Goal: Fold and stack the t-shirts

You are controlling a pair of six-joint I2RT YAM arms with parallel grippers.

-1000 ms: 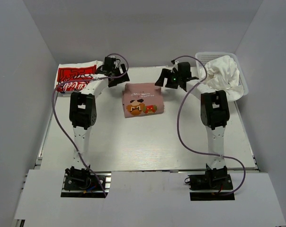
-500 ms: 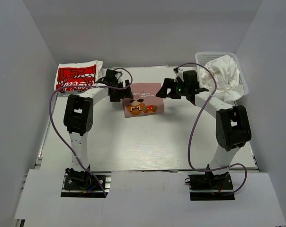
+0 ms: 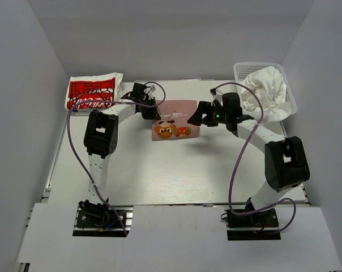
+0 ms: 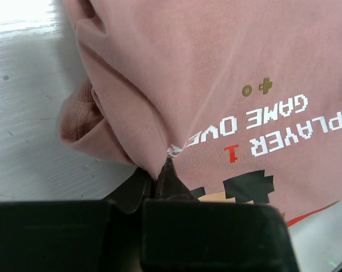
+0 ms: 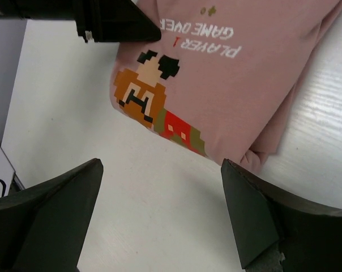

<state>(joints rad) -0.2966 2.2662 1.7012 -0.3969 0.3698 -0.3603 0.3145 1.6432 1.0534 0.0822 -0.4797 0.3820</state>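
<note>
Centrally on the white table (image 3: 159,170) lies the folded dusty-pink t-shirt (image 3: 179,113), printed "PLAYER 1 GAME OVER" above a pixel cartoon figure. Both arms reach forward and bend inward toward it. The left gripper (image 4: 165,170) pinches its left edge, fingers pressed together on the cloth. The right gripper (image 5: 159,170) hovers at its right side, fingers spread wide.

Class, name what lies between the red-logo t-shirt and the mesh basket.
Top view: the pink t-shirt, with left gripper and right gripper beside it.
</note>
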